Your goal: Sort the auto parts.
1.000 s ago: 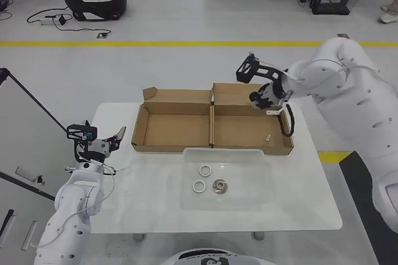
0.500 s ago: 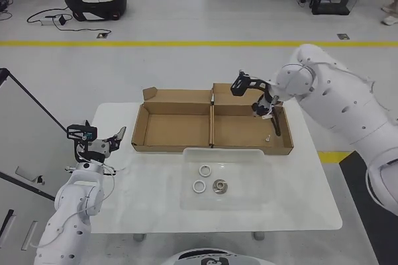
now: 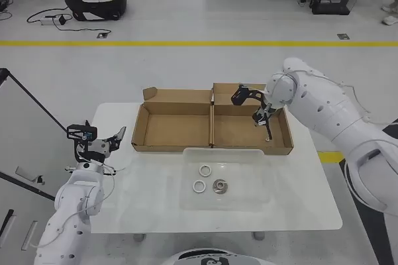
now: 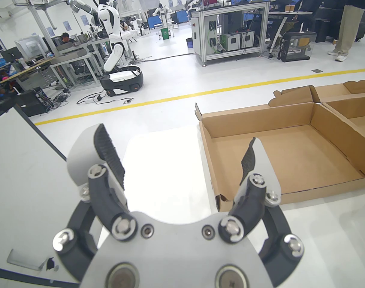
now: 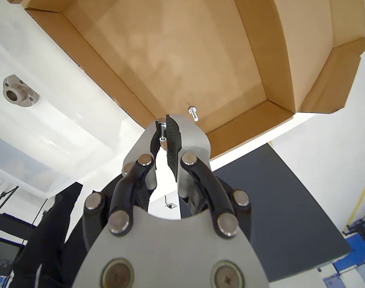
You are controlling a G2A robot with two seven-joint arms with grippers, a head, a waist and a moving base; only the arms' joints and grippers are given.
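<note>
Right gripper (image 5: 165,120) has lowered into the cardboard box (image 5: 308,46), fingers (image 5: 174,139) clamped on a bolt (image 5: 162,131); left gripper (image 4: 177,134) gapes wide.

The left arm is bent at the elbow with the forearm raised, its end effector (image 4: 176,134) held level with both fingers spread wide apart. The right arm stretches forward, wrist angled downward, its end effector (image 5: 164,120) pinched closed around a small bolt (image 5: 162,129).

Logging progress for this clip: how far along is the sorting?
Done: one bolt lies in the right box. In hand: the right gripper holds a second bolt over that box. Left: two white rings and a metal flange wait in the clear tray.
</note>
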